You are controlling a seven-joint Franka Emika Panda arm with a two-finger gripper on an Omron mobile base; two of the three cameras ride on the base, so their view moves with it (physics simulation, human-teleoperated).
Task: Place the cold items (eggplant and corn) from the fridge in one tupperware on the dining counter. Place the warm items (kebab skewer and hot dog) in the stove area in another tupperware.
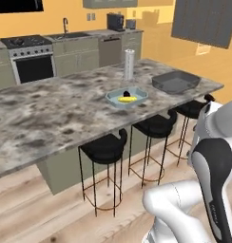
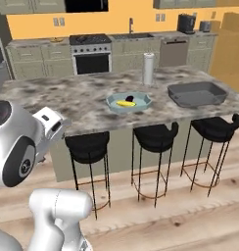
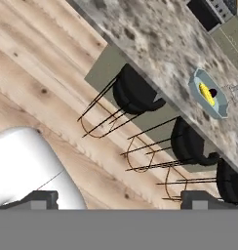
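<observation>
While unlabelled, tupperware point(image 2: 129, 102) holds corn point(image 2: 125, 103) and eggplant point(image 2: 131, 98).

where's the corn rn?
The corn lies in the light blue tupperware on the dining counter, beside a dark item, with the paper towel roll behind it.

You see the pale blue tupperware point(image 1: 127, 98) on the tabletop point(image 1: 51, 109), holding yellow corn point(image 1: 127, 99) and the dark eggplant point(image 1: 126, 92); the grey tupperware point(image 1: 176, 81) sits near it.
</observation>
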